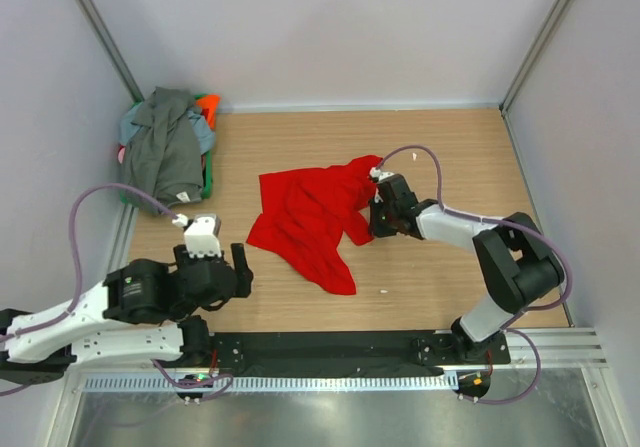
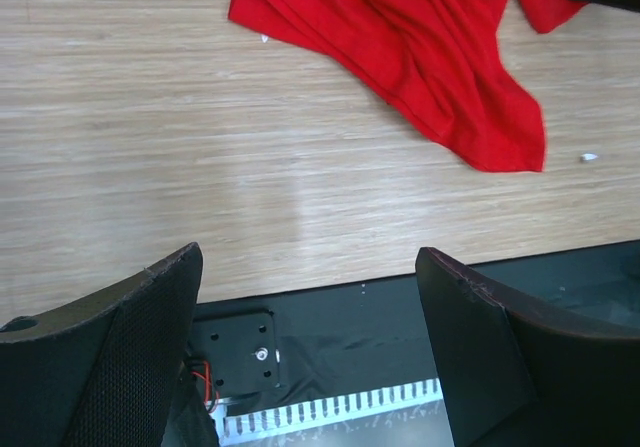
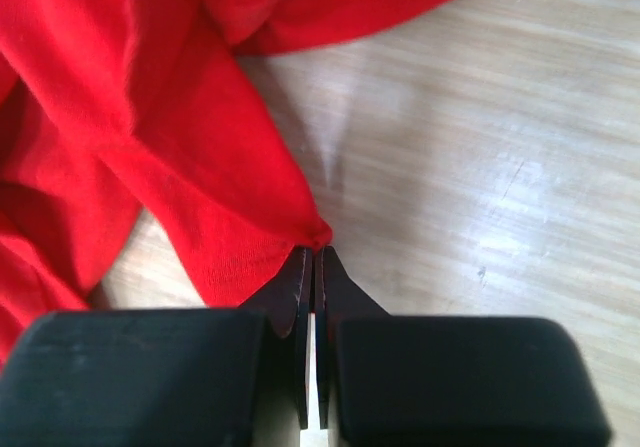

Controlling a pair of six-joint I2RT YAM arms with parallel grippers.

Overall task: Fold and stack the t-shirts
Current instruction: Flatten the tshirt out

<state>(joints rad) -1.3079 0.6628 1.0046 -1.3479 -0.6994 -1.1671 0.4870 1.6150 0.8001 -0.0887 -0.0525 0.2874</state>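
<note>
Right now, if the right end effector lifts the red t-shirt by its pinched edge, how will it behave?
Likely floppy: the red t-shirt lies in soft crumpled folds, so it should drape and hang limp. The right end effector is shut on only a small tip of cloth, so it may slip free. Pushed, it would probably bunch rather than slide.

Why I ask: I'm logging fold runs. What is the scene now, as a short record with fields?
shirt in work: bright red cloth t-shirt, crumpled and unfolded, on the wooden table
right pincer: shut on an edge of the red shirt, low at the table
left pincer: open, empty, over the table's near edge, apart from the shirt
waiting: heap of other shirts, a dark grey one on top, far left corner
folded stack: none visible
</note>
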